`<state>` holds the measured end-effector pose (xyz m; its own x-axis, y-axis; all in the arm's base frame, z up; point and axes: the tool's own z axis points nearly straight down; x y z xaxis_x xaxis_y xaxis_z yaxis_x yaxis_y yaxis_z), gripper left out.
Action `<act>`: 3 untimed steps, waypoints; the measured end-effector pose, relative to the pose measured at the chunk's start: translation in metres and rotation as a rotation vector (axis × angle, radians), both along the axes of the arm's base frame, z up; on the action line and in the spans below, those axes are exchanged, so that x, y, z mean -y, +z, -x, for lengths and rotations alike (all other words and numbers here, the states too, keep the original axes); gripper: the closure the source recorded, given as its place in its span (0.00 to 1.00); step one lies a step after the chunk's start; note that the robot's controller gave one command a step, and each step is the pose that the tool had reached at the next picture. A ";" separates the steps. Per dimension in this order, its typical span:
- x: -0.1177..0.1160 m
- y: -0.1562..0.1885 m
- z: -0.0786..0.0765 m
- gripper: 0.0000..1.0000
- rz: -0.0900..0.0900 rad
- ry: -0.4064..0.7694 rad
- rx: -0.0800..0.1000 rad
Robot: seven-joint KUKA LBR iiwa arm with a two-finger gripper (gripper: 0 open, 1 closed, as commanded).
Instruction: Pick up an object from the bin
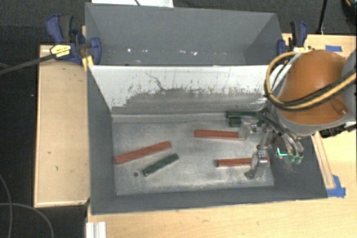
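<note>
Five slim sticks lie flat and scattered on the floor of the grey bin (pixel 184 86), none stacked on another, which leaves each open to a grasp from above. The gripper (pixel 255 168) is low in the bin's right front corner, at the right end of a short red stick (pixel 231 162). Since the arm (pixel 309 83) enters from that side, this is the nearest piece to reach. The tool seems to touch the stick's end, but its metal parts crowd together there, so I cannot tell how the jaws stand or whether the stick is between them. Just behind lie a second red stick (pixel 216 134) and a dark green stick (pixel 240 116) at the foot of the back slope. Well apart to the left, a longer red-brown stick (pixel 142 152) and a second dark green stick (pixel 160 164) rest side by side.
</note>
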<state>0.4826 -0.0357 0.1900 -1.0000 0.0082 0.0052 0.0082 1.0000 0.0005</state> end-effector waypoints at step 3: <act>0.038 0.042 -0.039 1.00 0.001 -0.107 0.017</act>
